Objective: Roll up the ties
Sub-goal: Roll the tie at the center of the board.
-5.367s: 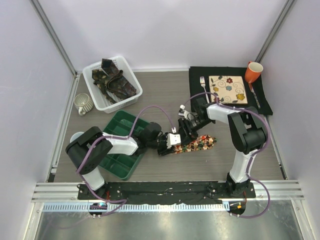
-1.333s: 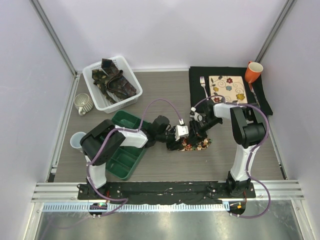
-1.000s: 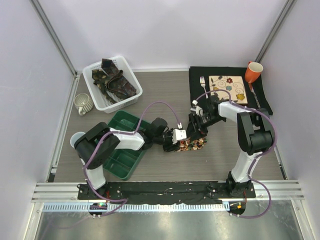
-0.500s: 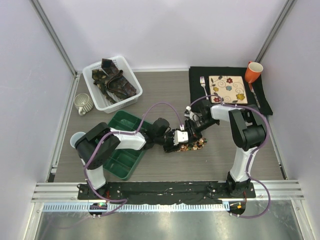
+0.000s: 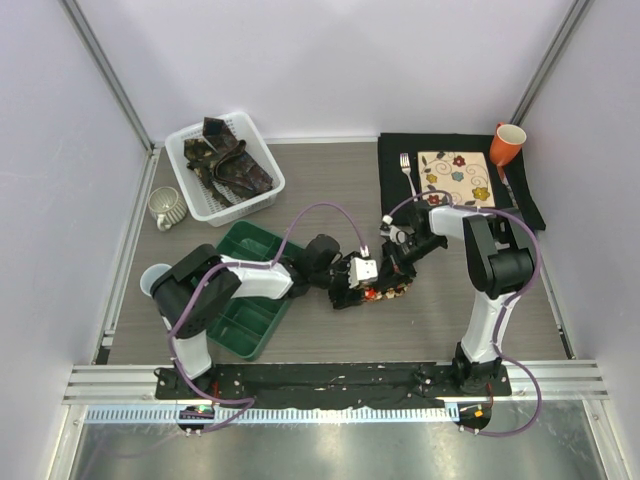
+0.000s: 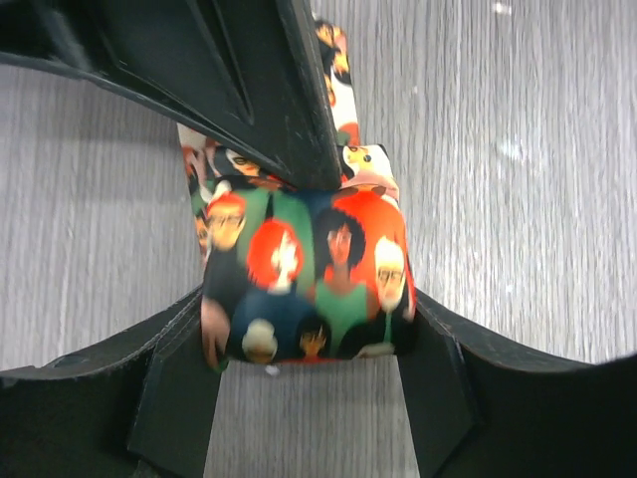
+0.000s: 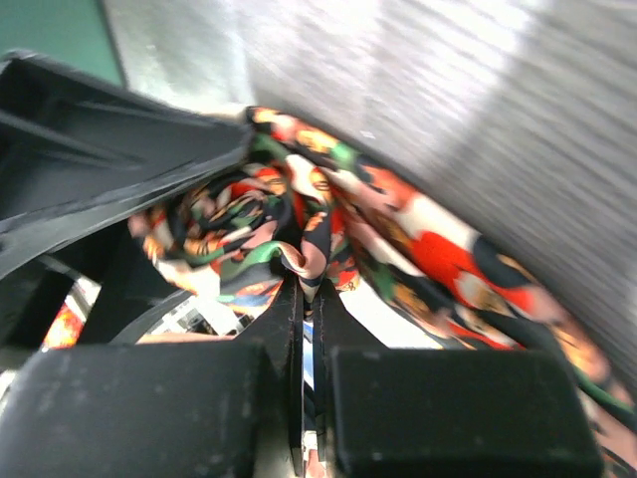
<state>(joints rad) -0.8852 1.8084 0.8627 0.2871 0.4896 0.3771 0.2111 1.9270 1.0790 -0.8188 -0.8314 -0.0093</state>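
From above, both arms met at mid-table. The left gripper (image 5: pixel 355 288) reached in from nine o'clock and the right gripper (image 5: pixel 400 265) from one o'clock. The red-orange printed tie (image 5: pixel 390 292) lay bunched on the grey wood-grain table (image 5: pixel 330 190) right between them, so neither arm was the nearer. The other ties (image 5: pixel 228 165), dark and crumpled, sat in the white slatted basket (image 5: pixel 245 203) well apart at ten o'clock, on the left arm's side. Down to the left wrist: there the tie was a plump, squarish roll of soft cloth crowded with little cartoon faces. Its roll axis ran nine to three, and a short tail led off to twelve beneath the right gripper's dark wedge. The left pads (image 6: pixel 174 398) stood wide at either end of the roll, right against it; whether they pressed or only bracketed it, I couldn't tell. Over to the right wrist: blurred, but the right fingers (image 7: pixel 149 418) were closed flat together. A fold of the slippery-looking fabric was nipped at their tips, at twelve o'clock from them. My read was that the loose tail would decide the next turn, and it lay on the right gripper's side.
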